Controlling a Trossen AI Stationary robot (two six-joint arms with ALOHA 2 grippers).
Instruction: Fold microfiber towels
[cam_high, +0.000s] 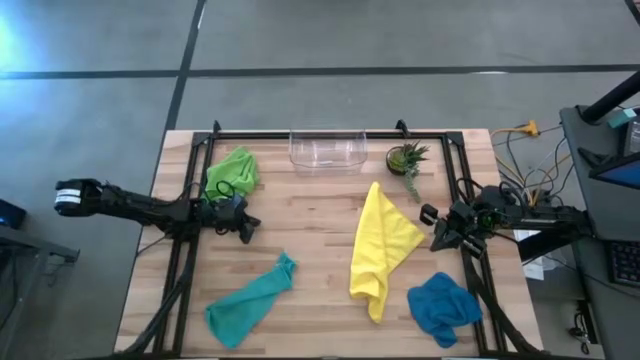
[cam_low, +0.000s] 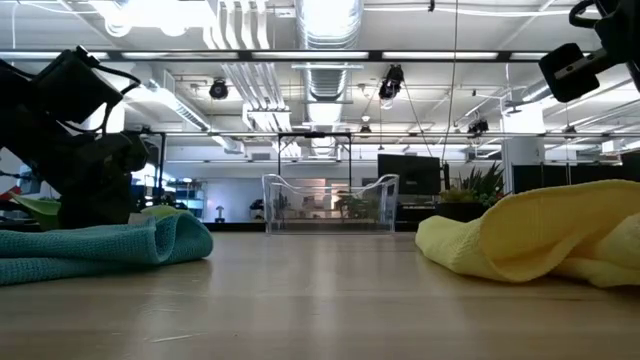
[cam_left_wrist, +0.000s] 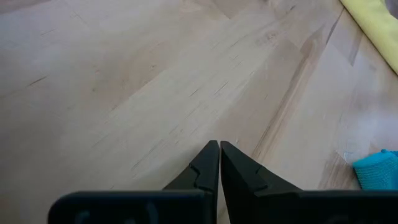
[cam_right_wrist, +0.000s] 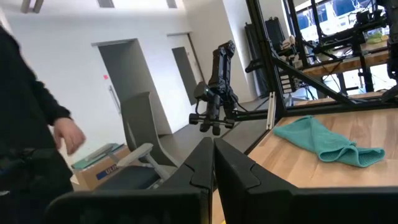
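Towels unfolded on counter (cam_high: 310, 215): yellow towel (cam_high: 385, 245) centre, teal towel (cam_high: 250, 298) at 7 o'clock; left hand (cam_high: 246, 231) and right hand (cam_high: 437, 240) clenched (both empty).

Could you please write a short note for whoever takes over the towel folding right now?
Left claw: shut, empty, over bare wood at the table's left.
Right claw: shut, empty, at the right edge.
Towels: green towel back left, teal towel front left, yellow towel centre right, blue towel front right.
Done: nothing; all four lie crumpled.
Left: fold all four.
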